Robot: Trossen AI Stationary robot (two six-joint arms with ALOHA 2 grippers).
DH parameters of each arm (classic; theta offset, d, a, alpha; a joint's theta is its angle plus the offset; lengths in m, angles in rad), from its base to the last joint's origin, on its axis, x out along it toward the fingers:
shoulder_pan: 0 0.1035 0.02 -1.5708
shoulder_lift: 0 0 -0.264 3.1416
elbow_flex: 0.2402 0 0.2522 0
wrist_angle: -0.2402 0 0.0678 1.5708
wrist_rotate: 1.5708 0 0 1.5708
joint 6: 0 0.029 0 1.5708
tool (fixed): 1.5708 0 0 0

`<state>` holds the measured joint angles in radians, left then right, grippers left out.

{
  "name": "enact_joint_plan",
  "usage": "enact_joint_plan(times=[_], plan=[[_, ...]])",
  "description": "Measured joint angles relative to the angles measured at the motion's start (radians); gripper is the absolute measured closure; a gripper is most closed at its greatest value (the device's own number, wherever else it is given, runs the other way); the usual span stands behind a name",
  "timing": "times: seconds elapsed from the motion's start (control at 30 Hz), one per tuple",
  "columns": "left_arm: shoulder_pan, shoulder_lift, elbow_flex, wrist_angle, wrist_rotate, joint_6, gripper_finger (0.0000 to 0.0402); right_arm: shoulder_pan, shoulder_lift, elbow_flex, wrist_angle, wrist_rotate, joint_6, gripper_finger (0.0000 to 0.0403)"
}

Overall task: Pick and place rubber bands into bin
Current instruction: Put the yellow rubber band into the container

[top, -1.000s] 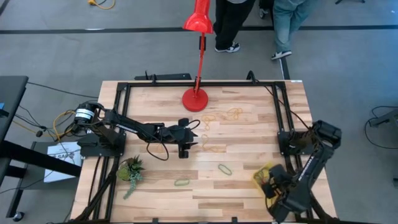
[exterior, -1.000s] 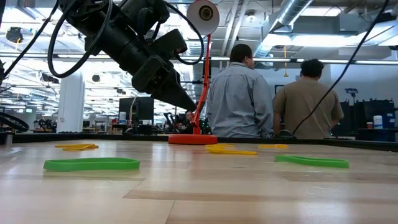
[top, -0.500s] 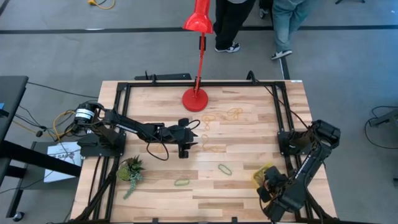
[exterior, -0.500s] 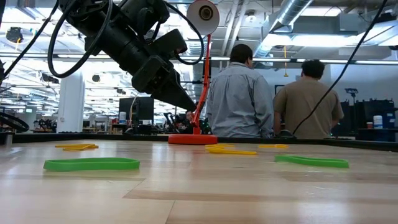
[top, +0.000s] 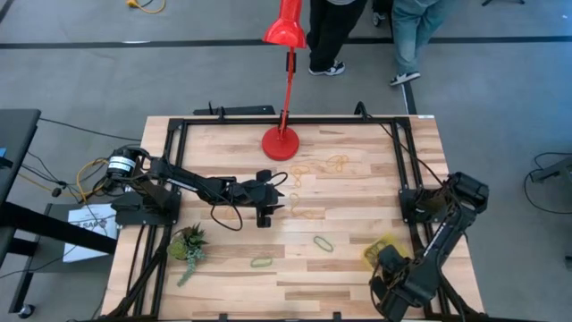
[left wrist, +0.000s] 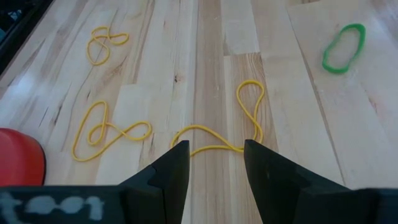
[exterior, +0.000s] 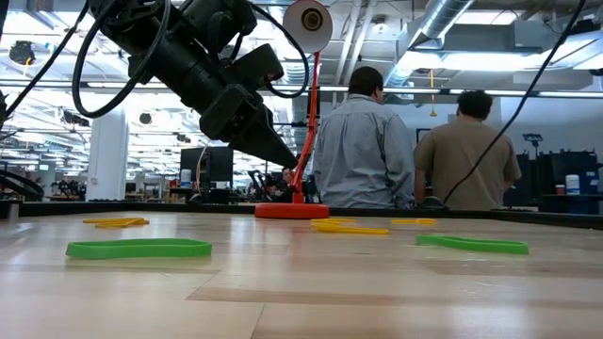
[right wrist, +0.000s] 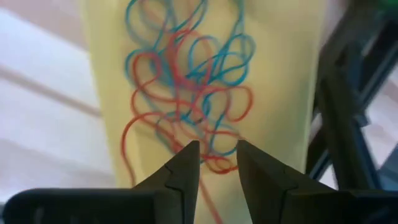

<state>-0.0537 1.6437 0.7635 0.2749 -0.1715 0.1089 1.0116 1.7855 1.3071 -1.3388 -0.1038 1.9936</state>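
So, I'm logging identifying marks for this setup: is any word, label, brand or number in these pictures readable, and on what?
None can be read.
White marks on the left tool body: too blurred.
Printed sheet beside the table: too small.

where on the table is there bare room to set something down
Bare wood runs along the near edge of the table, between the plant and the bin. The middle, past the lamp base, is crowded with rubber bands.

lamp (top: pixel 284 36) head cropped, bin (right wrist: pixel 205 93) edges cropped
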Motion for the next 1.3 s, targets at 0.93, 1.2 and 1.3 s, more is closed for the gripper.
enact_joint_plan(times=[0.93, 1.2, 1.3], plan=[[0.000, 0.000, 0.000, -0.005, 0.000, 0.089, 0.0257, 0.134, 0.114, 0.276, 0.200, 0.000, 0.145, 0.0301], [0.000, 0.000, 0.000, -0.020, 0.000, 0.310, 0.0257, 0.163, 0.167, 0.276, 0.174, 0.002, 0.161, 0.0301], [0.000, 0.000, 0.000, -0.020, 0.000, 0.277, 0.0257, 0.162, 0.172, 0.277, 0.191, 0.004, 0.164, 0.0301]])
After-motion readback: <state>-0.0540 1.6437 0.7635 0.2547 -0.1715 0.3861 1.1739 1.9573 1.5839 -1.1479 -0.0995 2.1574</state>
